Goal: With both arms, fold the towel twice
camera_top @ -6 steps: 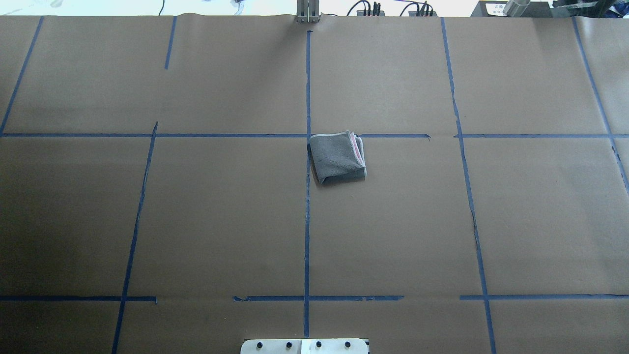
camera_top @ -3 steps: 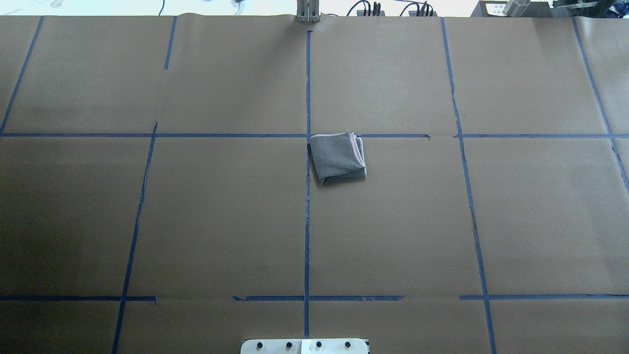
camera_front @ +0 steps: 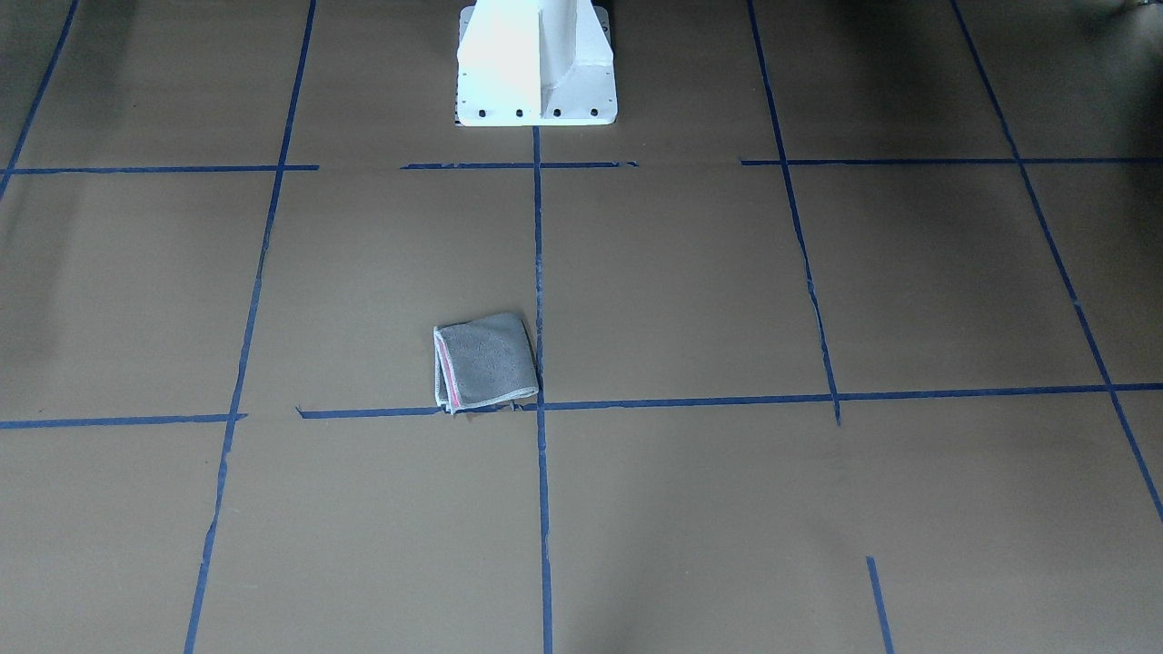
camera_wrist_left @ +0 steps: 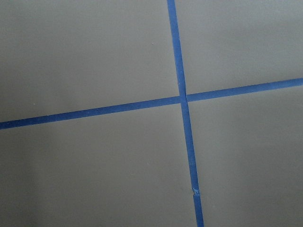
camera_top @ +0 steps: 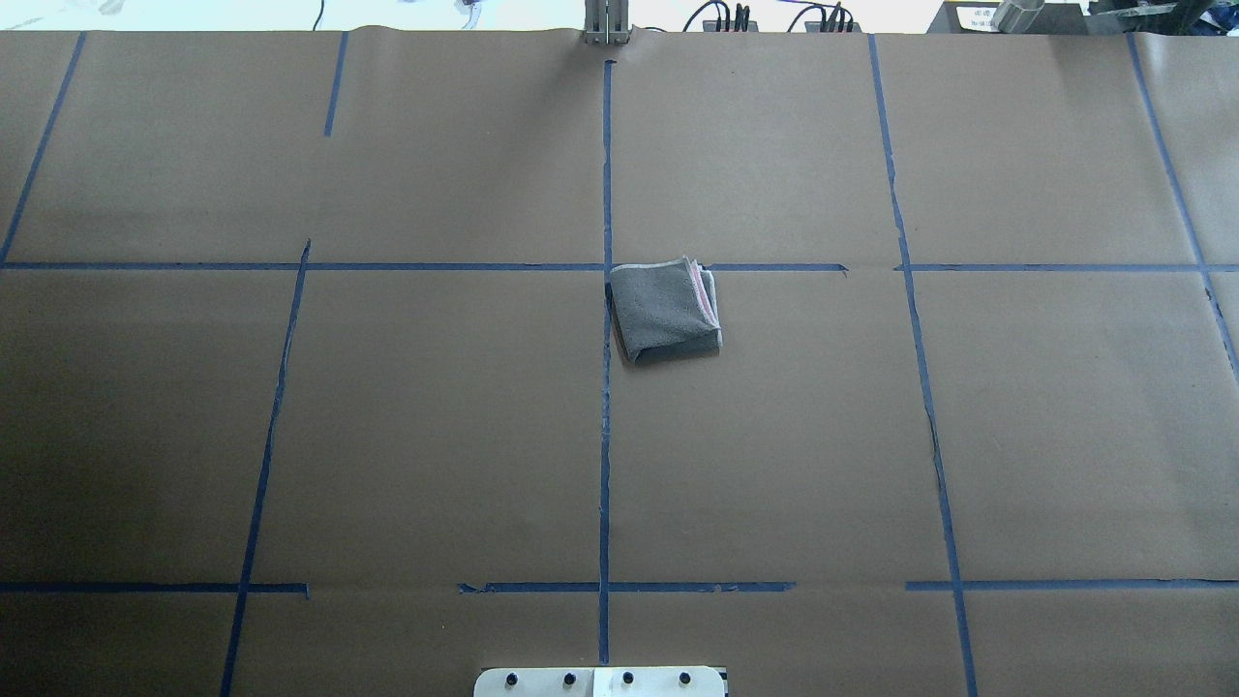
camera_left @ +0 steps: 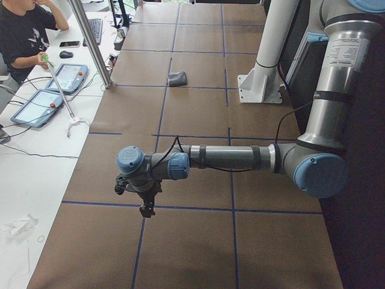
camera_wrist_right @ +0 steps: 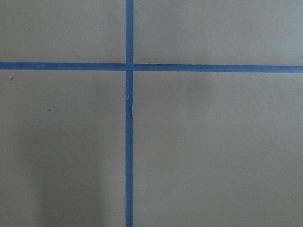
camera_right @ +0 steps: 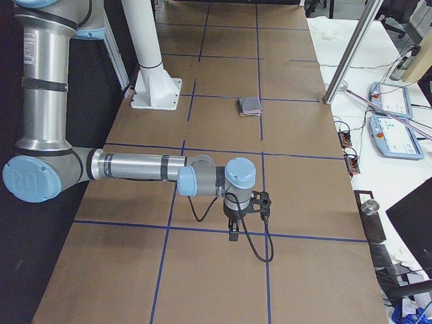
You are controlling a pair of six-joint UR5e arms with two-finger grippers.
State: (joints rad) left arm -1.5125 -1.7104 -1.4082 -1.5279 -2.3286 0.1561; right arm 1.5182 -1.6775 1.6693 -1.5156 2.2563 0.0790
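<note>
1. Task object. The small square terry-cloth towel [camera_top: 666,312] lies folded into a compact packet on the brown paper-covered bench [camera_top: 436,436], grey face up. A thin pink strip and pale stitched edges show along the side toward my right. The towel sits near the middle of the bench, on my right of the centre line of the blue tape grid [camera_top: 605,436]. Its left edge touches that line and its far edge lies against a cross line.

2. Arms. My silver-grey left arm [camera_left: 228,158] and silver-grey right arm [camera_right: 135,165] both reach out low over the bench ends, well apart from the towel. Nothing touches the towel.

3. Pincers. My black left pincer [camera_left: 146,209] points down above a tape line. My black right pincer [camera_right: 233,233] points down above a tape line too. I cannot tell whether either one is spread or pressed together. Each wrist camera shows only a tape crossing on brown paper.

4. Markings. A pale emblem on the right arm's light blue joint cap [camera_right: 27,179] is too small to read.

5. Surroundings. The white pedestal base [camera_front: 536,64] stands at my edge of the bench.
</note>
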